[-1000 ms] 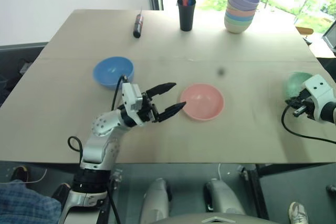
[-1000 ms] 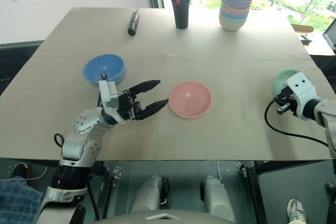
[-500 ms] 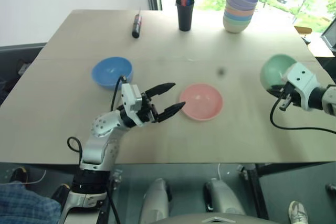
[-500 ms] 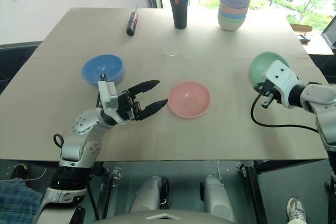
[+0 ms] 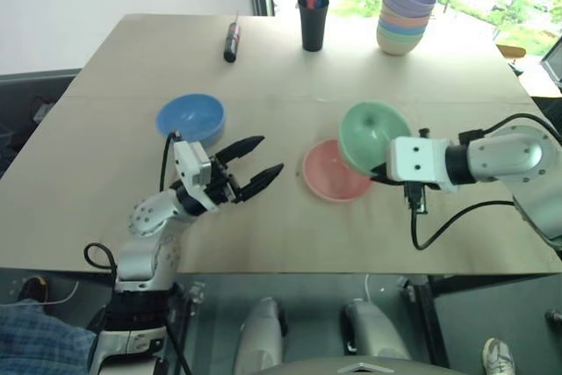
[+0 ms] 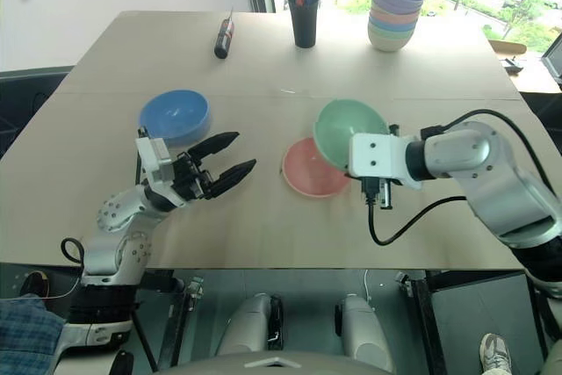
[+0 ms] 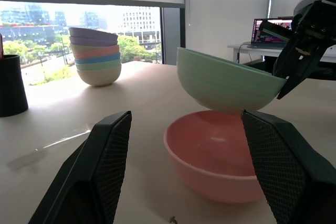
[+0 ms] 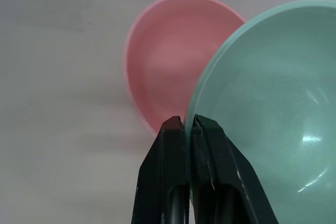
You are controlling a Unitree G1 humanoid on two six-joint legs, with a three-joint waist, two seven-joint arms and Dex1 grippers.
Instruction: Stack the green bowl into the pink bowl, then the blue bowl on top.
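Nearest, the left gripper [image 5: 250, 168] hovers with its black fingers spread and empty, just left of the round salmon-pink matte plastic bowl [image 5: 327, 180] on the wooden table [image 5: 105, 173]. The right gripper [image 8: 186, 127] pinches the rim of the round mint-green matte plastic bowl [image 5: 373, 133], tilted over the pink bowl's right side. To nest well, level and centre it before releasing. The round sky-blue matte plastic bowl [image 5: 190, 118] waits farther left.

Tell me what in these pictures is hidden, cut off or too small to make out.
- Pink bowl: its right part, in the head views, hidden by the green bowl.
- Right tool: in the head views, hidden behind its white wrist block.
- Pens in the black cup: too small to count.
- Dark object at the table's far side: too small to identify.
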